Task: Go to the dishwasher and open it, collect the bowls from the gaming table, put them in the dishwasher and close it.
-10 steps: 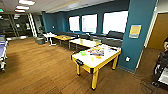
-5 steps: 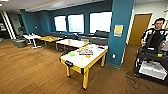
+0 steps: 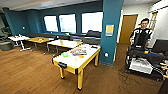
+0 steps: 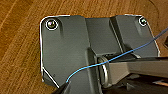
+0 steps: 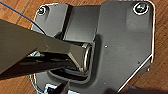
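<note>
The gaming table (image 3: 65, 63), with yellow legs and frame and a white top, stands in the middle of the head view, a few steps ahead on the wood floor. On its top lie a lime green bowl (image 3: 65, 54) near the left side and a small orange bowl (image 3: 81, 56) beside it. A colourful game board (image 3: 78, 51) lies behind them. The dishwasher is out of view. Both wrist views look down past the robot's own dark plate onto the wood floor, and neither tells me how the grippers stand.
A teal pillar (image 3: 110, 32) rises just right of the table. A person (image 3: 141, 32) with a control rig (image 3: 142, 60) stands at the right near a wooden door (image 3: 127, 28). Wood-topped tables (image 3: 64, 43) line the window wall. Bare floor lies left of the table.
The whole head picture has slid left as the camera turned right. The yellow table now sits further left at about the same size, and the person is fully in view.
</note>
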### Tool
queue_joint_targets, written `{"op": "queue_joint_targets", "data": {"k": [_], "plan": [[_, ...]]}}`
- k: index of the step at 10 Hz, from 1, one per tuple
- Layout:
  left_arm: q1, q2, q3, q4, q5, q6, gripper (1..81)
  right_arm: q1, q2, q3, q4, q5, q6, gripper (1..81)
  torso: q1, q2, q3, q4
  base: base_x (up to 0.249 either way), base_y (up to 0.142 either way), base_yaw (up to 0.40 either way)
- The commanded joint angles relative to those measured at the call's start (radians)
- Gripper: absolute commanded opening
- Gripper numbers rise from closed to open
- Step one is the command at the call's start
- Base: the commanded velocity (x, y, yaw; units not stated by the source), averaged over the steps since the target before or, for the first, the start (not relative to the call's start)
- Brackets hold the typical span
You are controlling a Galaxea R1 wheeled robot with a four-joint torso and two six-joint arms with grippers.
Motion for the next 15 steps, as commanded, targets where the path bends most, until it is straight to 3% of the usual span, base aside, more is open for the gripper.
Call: {"op": "queue_joint_targets", "data": {"k": [1,15], "plan": [[-0.045,0.001,-0.002,0.0,0.047,0.006,81.1,0.047,-0.001,0.0,-0.002,-0.045,-0.001,81.1,0.0,0.0,0.0,0.0,0.0,0.0,0.0],[-0.043,0.001,0.0,-0.002,0.043,0.005,81.1,0.044,-0.003,0.002,-0.002,-0.044,-0.001,81.1,0.0,0.0,0.0,0.0,0.005,0.0,0.0]]}}
